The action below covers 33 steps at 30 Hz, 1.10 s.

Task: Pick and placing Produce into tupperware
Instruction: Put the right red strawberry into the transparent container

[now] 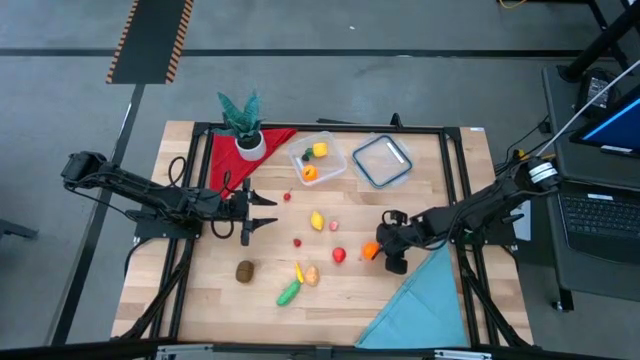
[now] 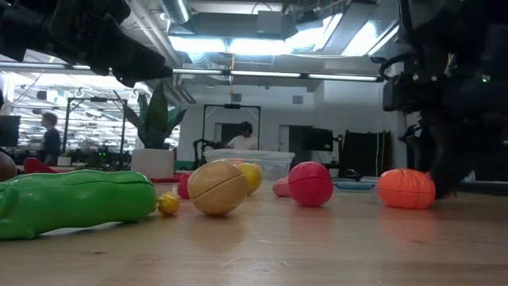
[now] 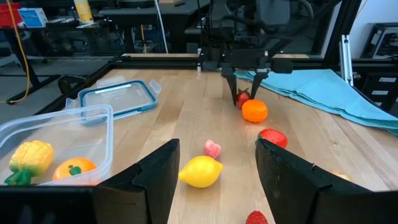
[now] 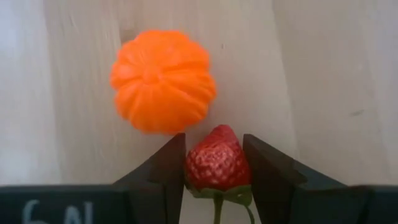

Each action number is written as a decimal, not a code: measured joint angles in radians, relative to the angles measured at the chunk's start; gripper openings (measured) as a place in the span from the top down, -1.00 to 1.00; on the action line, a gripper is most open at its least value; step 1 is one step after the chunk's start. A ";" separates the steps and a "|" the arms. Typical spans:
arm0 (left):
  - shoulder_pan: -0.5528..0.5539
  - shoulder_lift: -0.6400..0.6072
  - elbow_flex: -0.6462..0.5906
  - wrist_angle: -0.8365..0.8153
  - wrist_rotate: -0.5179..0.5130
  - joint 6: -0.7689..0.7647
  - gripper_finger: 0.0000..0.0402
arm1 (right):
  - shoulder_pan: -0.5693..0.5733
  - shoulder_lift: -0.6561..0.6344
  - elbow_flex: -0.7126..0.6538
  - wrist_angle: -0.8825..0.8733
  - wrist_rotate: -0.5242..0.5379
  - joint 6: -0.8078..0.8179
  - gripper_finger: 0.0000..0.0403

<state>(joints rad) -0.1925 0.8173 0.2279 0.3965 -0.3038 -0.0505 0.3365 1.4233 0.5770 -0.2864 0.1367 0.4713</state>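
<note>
one strawberry point(image 4: 217, 163) in right gripper point(image 4: 214, 171), one orange pumpkin point(image 4: 163, 81) beside.

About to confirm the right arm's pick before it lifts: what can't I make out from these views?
- High view: the strawberry is hidden under the right end effector; only the orange shows beside it.
- Low view: the right arm's dark bulk blocks the strawberry.
- Right wrist view: the fingers flank the strawberry, but the bottom edge cuts off its stem.
- Low view: the tupperware contents are too distant to identify.
</note>
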 joint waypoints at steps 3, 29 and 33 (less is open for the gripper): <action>0.000 0.000 0.000 0.000 0.000 0.000 -0.02 | -0.013 -0.049 0.000 -0.012 0.000 -0.016 0.28; 0.000 0.000 0.000 -0.016 0.000 0.000 -0.02 | -0.109 -0.701 -0.179 0.133 0.170 -0.277 0.28; 0.000 0.000 0.000 -0.022 0.000 0.001 -0.02 | -0.127 -0.746 -0.271 0.325 0.166 -0.326 0.28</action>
<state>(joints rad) -0.1921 0.8173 0.2279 0.3748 -0.3042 -0.0498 0.2098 0.6774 0.3064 0.0383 0.3024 0.1455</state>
